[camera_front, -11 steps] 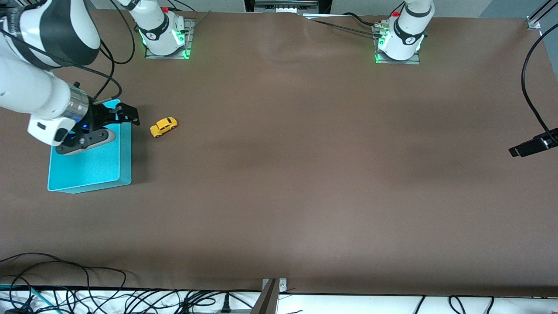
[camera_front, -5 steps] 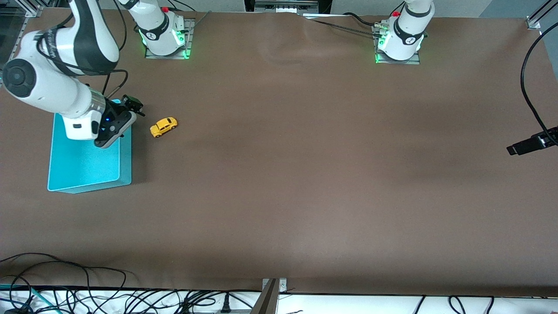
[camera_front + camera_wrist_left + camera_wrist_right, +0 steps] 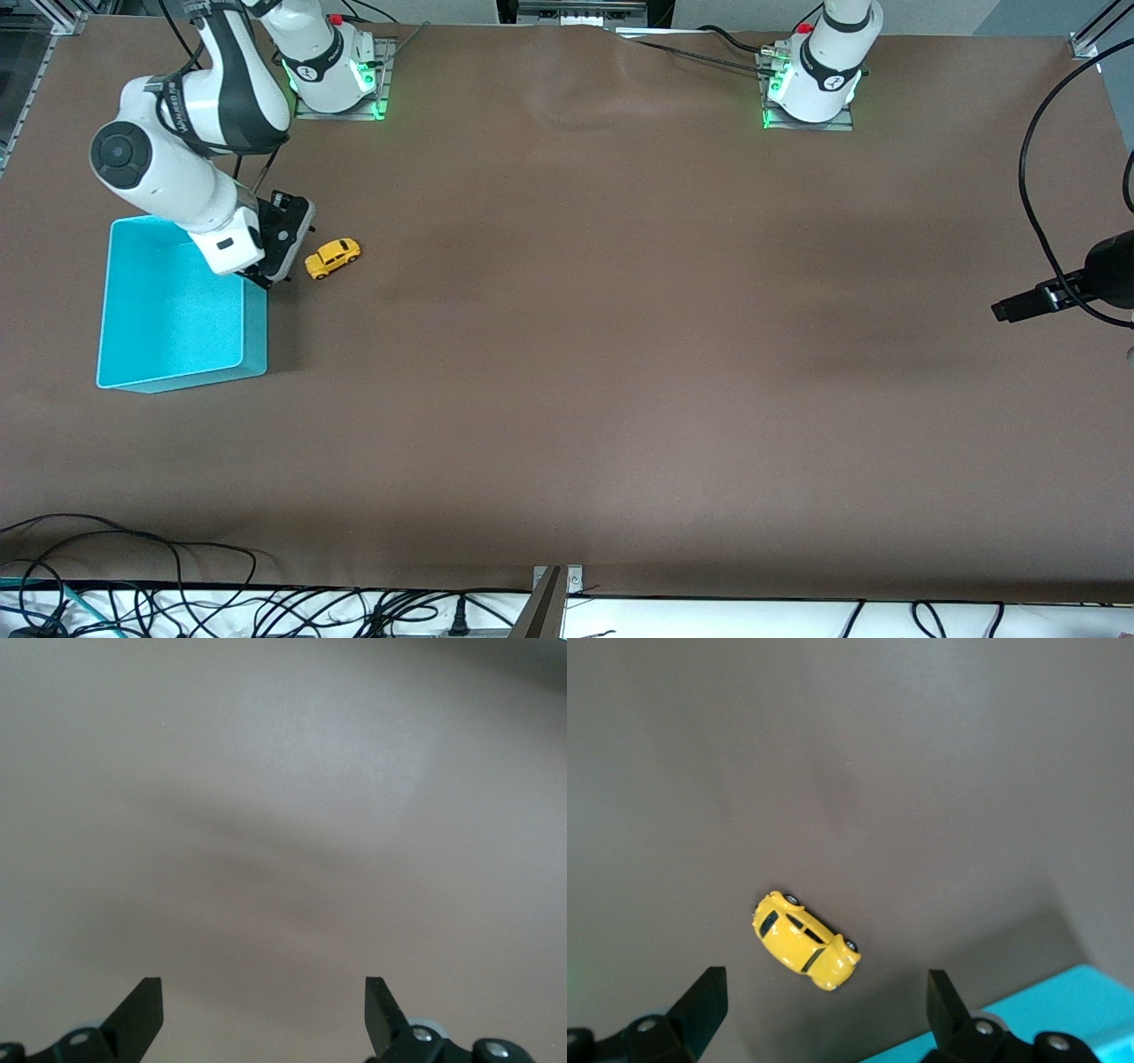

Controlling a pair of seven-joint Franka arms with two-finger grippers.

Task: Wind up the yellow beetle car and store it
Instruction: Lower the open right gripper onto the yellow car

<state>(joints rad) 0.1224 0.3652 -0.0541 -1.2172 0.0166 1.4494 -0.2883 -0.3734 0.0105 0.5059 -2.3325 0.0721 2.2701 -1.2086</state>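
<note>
Brown table (image 3: 620,354), yellow beetle car (image 3: 333,257) on its wheels just beside cyan bin (image 3: 255,354).
Probably light, rigid, glossy and slippery; best pinched across the flanks. Right gripper (image 3: 824,1010) spread wide, empty, above bin's edge next to car. Left gripper (image 3: 264,1014) likewise spread, empty, waiting over bare table.

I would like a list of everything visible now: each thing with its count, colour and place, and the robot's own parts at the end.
toy car: one, yellow, on the table beside the bin, toward the right arm's end.
bin: one, cyan, on the table at the right arm's end.
table: one, brown cover.
cables: many, black, along the table edge nearest the front camera.
right hand: one, black fingers open, over the table between bin and car.
left hand: one, black fingers open, over bare table at the left arm's end.
</note>
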